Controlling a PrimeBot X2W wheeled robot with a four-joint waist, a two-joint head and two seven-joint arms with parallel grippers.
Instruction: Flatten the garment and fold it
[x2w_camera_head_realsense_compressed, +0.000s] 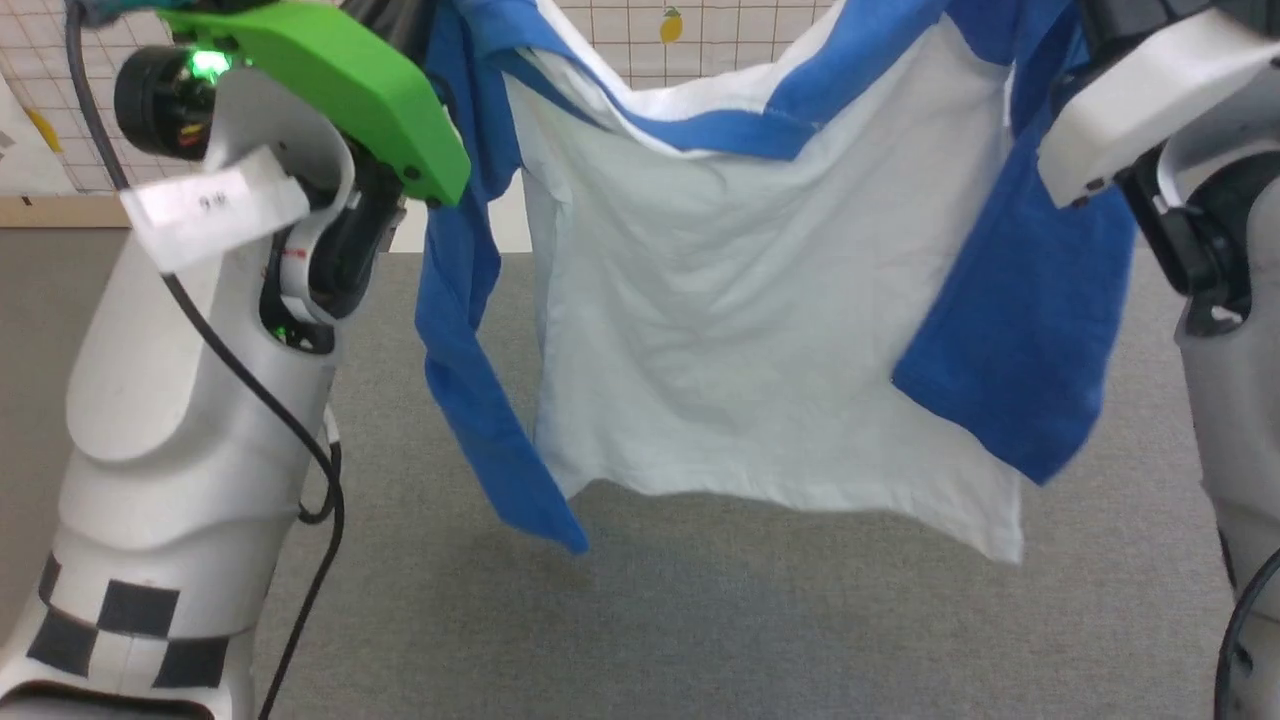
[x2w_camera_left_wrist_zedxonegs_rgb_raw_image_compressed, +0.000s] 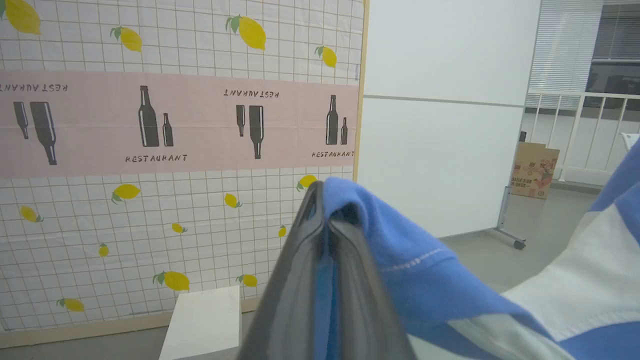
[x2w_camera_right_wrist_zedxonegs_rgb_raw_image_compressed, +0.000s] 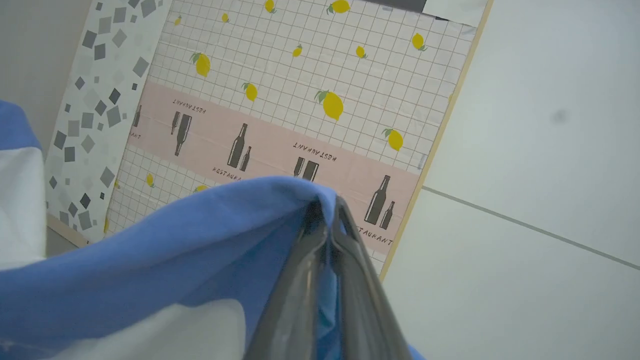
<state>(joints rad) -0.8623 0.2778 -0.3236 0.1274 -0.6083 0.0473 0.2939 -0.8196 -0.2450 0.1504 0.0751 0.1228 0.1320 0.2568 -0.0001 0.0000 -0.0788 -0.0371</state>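
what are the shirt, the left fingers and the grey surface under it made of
Shirt: soft knit fabric, probably cotton jersey, matte; it drapes and wrinkles, with a stitched hem.
Left fingers: dark, smooth, faintly shiny; probably plastic or rubber, hard to say.
Grey surface: matte with a fine speckled grain, looks like low-pile carpet or felt.

We think this is a robot test lab, arranged like a stage. A printed backdrop panel (x2w_camera_left_wrist_zedxonegs_rgb_raw_image_compressed: 175, 125) with lemons, bottles and the word RESTAURANT stands on a grey carpet floor (x2w_camera_head_realsense_compressed: 700, 620). Beside it is a plain white partition wall (x2w_camera_left_wrist_zedxonegs_rgb_raw_image_compressed: 440, 150) on a wheeled foot (x2w_camera_left_wrist_zedxonegs_rgb_raw_image_compressed: 516, 243). A cardboard box (x2w_camera_left_wrist_zedxonegs_rgb_raw_image_compressed: 534, 171) stands near a white railing (x2w_camera_left_wrist_zedxonegs_rgb_raw_image_compressed: 580, 125).
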